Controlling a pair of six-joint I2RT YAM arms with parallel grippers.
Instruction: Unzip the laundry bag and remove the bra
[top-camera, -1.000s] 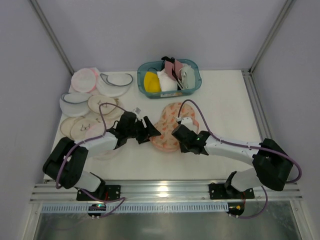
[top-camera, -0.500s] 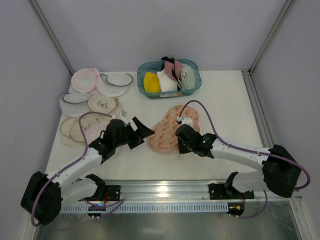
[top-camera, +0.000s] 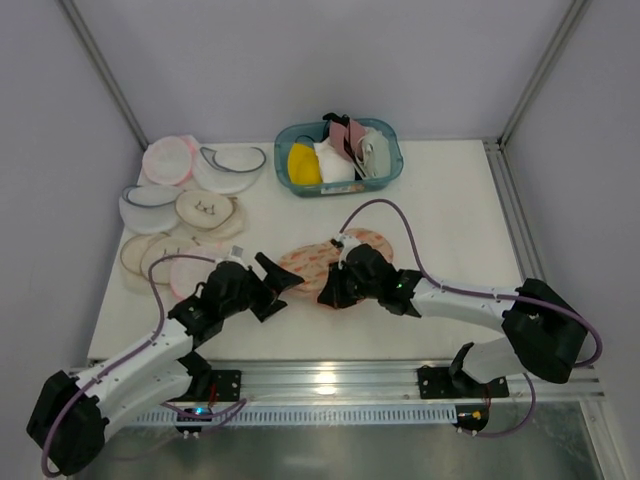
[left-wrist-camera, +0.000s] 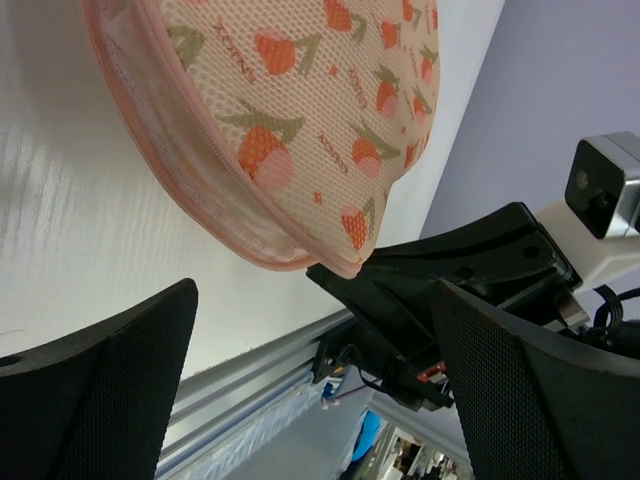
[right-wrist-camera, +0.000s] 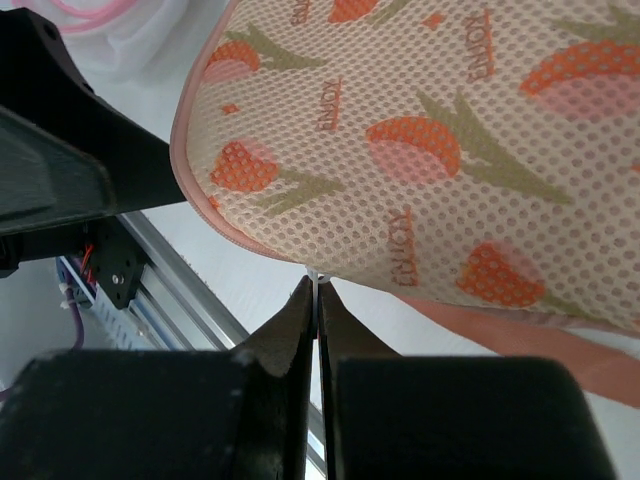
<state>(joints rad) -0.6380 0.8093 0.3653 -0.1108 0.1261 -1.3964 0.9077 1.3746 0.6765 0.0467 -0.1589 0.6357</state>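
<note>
left hand now wide open, backed off; right hand pinching laundry bag edge, bag dragged left.

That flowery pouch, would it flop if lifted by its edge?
Likely somewhat: the laundry bag is thin mesh with soft trim. Its domed shape hints at padding inside, so it may keep some form. It probably is light; the right gripper pinches only its rim.

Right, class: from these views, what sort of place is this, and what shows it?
Probably a robot lab test cell: left arm and right arm mounted on a metal rail, a white table walled by plain panels, plus a laundry bag, mesh pouches and teal basket.
</note>
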